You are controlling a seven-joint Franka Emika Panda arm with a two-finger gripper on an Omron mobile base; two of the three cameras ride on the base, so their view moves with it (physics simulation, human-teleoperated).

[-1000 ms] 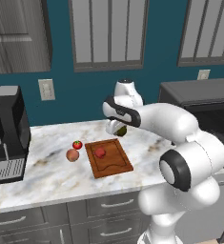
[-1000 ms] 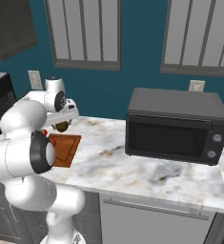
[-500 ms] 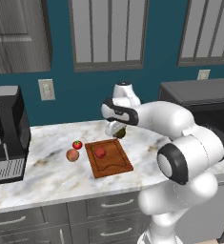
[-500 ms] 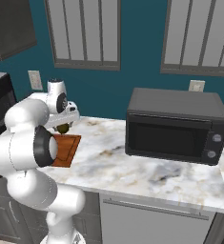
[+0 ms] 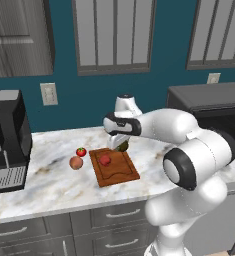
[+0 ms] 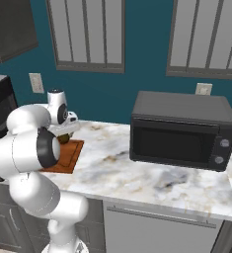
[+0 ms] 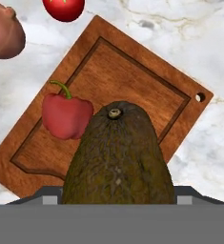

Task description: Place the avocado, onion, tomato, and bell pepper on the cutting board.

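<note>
My gripper (image 5: pixel 120 143) is shut on the avocado (image 5: pixel 123 146), a dark olive-brown fruit that hangs over the far right corner of the cutting board (image 5: pixel 116 172). The hand view has the avocado (image 7: pixel 118 157) large at the bottom, hiding most of my fingers, with the board (image 7: pixel 132 71) below it. The red bell pepper (image 5: pixel 105 160) lies on the board, to the avocado's left (image 7: pixel 66 114). On the counter to the board's left lie the tomato (image 5: pixel 81 151) and the peach-pink onion (image 5: pixel 76 162). In the right base view the avocado (image 6: pixel 63 139) peeks out behind my arm.
A black coffee machine (image 5: pixel 4 140) stands at the counter's left end. A dark microwave (image 6: pixel 181 131) stands to the right of the board. Bare marble counter (image 6: pixel 112 168) lies between the board and the microwave.
The hand with the avocado has sunk a little toward the board's far edge. The produce on the counter and board has stayed put.
</note>
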